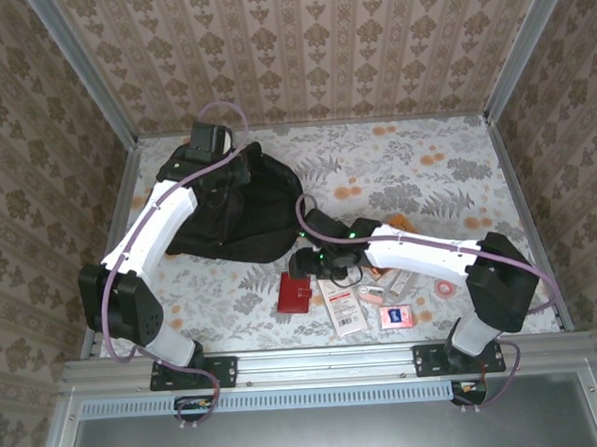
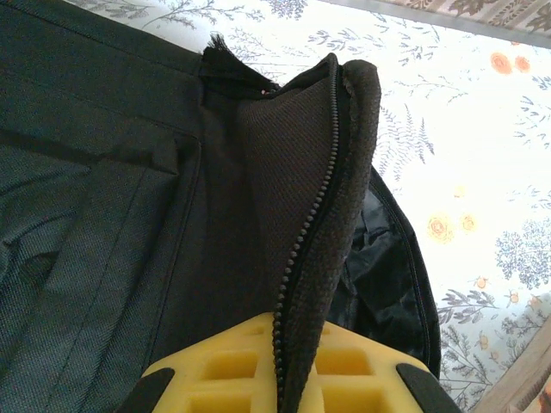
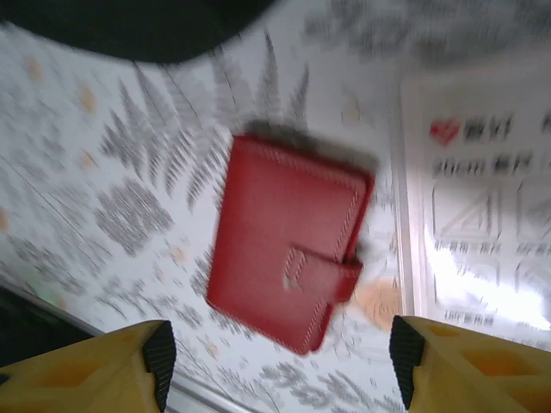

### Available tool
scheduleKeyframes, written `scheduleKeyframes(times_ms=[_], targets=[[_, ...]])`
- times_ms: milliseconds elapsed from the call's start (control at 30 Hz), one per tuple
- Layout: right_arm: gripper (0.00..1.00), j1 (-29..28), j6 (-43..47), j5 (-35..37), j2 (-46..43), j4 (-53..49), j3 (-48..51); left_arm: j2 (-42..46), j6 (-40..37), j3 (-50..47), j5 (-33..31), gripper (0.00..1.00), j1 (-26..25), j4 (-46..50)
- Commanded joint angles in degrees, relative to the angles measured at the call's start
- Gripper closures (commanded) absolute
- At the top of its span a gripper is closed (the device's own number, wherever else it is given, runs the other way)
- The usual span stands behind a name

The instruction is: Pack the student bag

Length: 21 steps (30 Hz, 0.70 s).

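Hovering spread wide, right gripper (image 3: 280,357) brackets the flat red wallet (image 3: 288,237) between its fingers, card packet (image 3: 482,215) just outside one finger and liable to snag, while left gripper (image 2: 288,383) pinches the student bag (image 2: 103,215) at its zip rim; a slip there likely closes the mouth.

Left arm (image 1: 163,221) partly hides the student bag (image 1: 263,210); the red wallet (image 3: 288,258) is blurred.

The bench (image 1: 426,167) is lit evenly from above, and only faint shadows are thrown. The red wallet (image 3: 288,241) is smeared by motion blur, and glare is seen on the plastic packet (image 3: 482,258) right of it. The student bag (image 2: 103,215) is rendered sharp but dark.
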<state>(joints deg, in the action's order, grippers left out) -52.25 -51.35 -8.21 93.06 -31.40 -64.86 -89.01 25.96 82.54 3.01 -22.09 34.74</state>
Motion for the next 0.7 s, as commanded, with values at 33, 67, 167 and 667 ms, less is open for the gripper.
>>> scheduleKeyframes(times_ms=[33, 67, 167, 667], targets=[[0.29, -1.0, -0.6, -5.3, 4.8, -1.1, -0.6, 1.3, 0.7, -0.4, 1.0, 1.0, -0.1, -1.3], [0.29, -1.0, -0.5, -6.8, 5.5, 0.1, -0.6, 1.5, 0.6, -0.5, 0.9, 1.0, -0.1, -1.4], [0.3, -0.9, -0.7, -10.1, 8.1, 1.9, -0.2, 1.6, 0.8, -0.7, 1.3, 1.0, 0.2, -1.3], [0.34, 1.4, -8.6, -21.8, 12.3, 22.8, 11.6, 2.0, 1.0, -0.9, 2.4, 1.0, 1.1, -1.6]])
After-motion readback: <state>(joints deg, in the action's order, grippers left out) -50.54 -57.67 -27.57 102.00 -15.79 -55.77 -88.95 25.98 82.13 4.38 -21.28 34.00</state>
